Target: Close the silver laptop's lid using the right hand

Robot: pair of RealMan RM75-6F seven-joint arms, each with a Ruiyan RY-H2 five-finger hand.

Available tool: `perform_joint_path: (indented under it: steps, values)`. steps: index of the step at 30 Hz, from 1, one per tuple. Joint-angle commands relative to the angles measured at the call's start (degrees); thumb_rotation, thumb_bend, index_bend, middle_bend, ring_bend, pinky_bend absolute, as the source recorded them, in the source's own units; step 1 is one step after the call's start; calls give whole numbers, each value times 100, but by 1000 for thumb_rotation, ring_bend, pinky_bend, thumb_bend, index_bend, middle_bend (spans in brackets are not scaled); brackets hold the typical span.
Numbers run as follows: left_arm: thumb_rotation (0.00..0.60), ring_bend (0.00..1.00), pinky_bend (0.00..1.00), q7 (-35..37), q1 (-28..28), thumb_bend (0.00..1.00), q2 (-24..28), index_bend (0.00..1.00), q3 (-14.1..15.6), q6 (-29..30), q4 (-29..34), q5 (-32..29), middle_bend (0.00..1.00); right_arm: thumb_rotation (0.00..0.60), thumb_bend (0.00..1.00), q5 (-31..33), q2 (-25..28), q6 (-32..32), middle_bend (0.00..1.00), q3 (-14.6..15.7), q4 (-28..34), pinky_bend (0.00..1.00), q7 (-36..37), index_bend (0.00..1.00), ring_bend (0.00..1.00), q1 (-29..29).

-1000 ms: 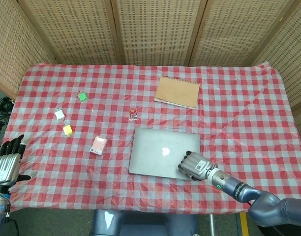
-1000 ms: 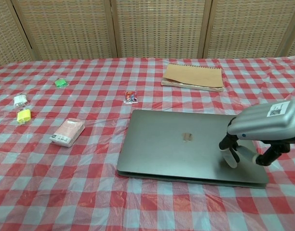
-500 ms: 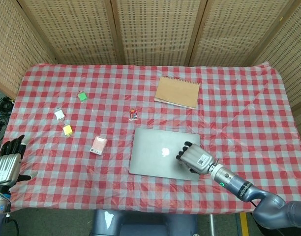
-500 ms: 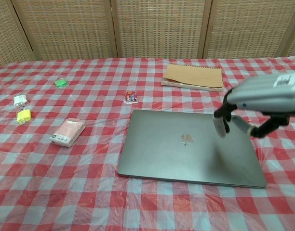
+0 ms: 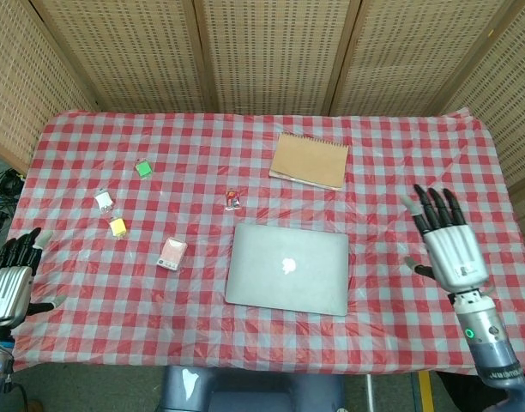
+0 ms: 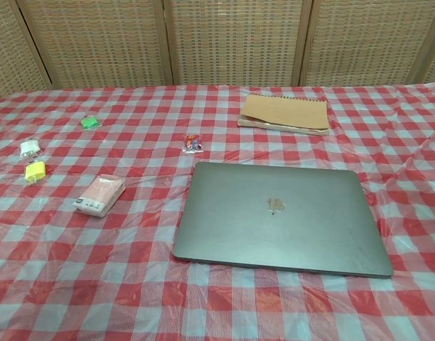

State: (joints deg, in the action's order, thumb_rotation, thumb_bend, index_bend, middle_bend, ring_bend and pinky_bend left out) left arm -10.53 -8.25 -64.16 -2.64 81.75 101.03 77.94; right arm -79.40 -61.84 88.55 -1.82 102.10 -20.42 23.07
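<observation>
— Head view first: where was the laptop (image 5: pixel 287 269), and how did it lie?

— Flat on the surface (image 5: pixel 417 172), near the front edge and about the middle, lid down flush on the base, logo up. Its long axis ran left to right; in the chest view the hinge edge seemed to face the notebook (image 6: pixel 285 112) and the opening edge the robot, though neither view showed the hinge plainly.

— And the right hand (image 5: pixel 447 242)?

— Raised well clear to the right of the laptop, fingers (image 5: pixel 431 207) spread and gripping nothing. I'd judge it was held there because the lid was already shut and needed no more pressing. It did not appear in the chest view.

— The left hand (image 5: pixel 9 276)?

— At the surface's left front corner, fingers apart, empty, far from the laptop; the task gave it no part, which likely explains why it was parked there.

— Anything close enough to interfere?

— No. A pink packet (image 5: pixel 171 253) lay to the laptop's left, apart from it
</observation>
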Motion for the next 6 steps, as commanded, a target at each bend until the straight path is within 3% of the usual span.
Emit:
perform_joint_path:
  steps: [1, 6]
  values:
    - [600, 0, 0, 196, 109, 0, 30, 0, 34, 151, -72, 177, 0, 600, 0, 133, -255, 404, 0, 29, -83, 0, -205, 0, 0, -470]
    - [600, 0, 0, 369, 206, 0, 176, 0, 96, 183, -8, 222, 0, 600, 0, 58, -446, 534, 0, 96, -484, 0, -104, 0, 0, -768]
